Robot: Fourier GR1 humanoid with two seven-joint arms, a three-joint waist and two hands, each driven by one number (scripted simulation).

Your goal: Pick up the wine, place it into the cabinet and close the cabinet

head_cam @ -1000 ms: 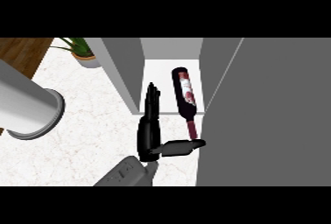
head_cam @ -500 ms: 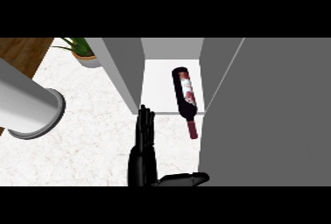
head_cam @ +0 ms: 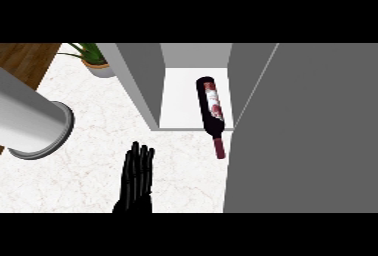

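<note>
The wine (head_cam: 212,111) lay on its side on the white floor of the cabinet (head_cam: 193,102), base toward the back and neck toward the front. Its neck and dark red cap projected past the front edge of the cabinet floor, over the counter (head_cam: 88,145). The bottle sat toward the right side of the opening, just beside the open door (head_cam: 303,130), which stood as a broad grey panel along the right of the view. The label, white with red marks, faced upward.

One hand (head_cam: 137,177) showed at the lower edge, left of centre, over the marble counter. Its fingers were straight and held close together, pointing away from the robot. It held nothing and was well apart from the wine. Which hand it was could not be told with certainty; by its place it was taken as the left.

A grey cylinder (head_cam: 33,125) stood at the left. A plant (head_cam: 92,57) in a pot stood at the upper left.
</note>
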